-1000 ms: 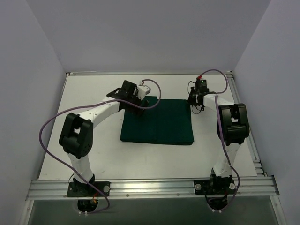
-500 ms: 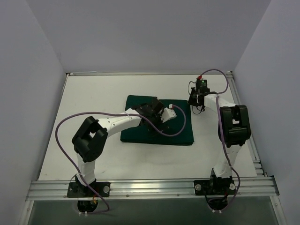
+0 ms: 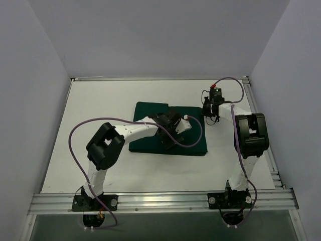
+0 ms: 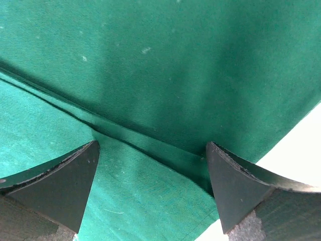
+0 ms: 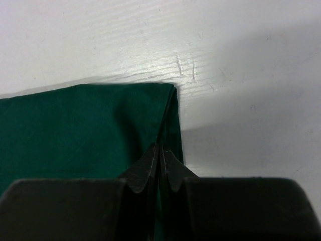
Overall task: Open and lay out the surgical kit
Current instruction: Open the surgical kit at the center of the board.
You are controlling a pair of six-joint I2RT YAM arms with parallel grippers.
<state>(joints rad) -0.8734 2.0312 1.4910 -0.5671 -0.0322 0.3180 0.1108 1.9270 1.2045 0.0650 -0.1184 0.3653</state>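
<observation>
Corner of cloth (image 3: 193,143) is being pinched by shut right gripper (image 5: 159,153); wide-open left gripper (image 4: 151,155) is being held over fold (image 4: 125,131), just top layer's wanted.

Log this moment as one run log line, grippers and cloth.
left gripper: open, just above cloth fold | right gripper: shut at cloth's far right corner | cloth: folded, not yet opened

White table (image 3: 100,105), matte and plain, with a few faint short scratches (image 5: 185,65) in the right wrist view. Boxed in by pale grey-lilac walls (image 3: 150,35) at left, back and right. Edged along the near side by a ribbed aluminium rail (image 3: 165,200), along the far side by a thin metal strip (image 3: 150,78), and down the right by a side rail (image 3: 275,168).
</observation>
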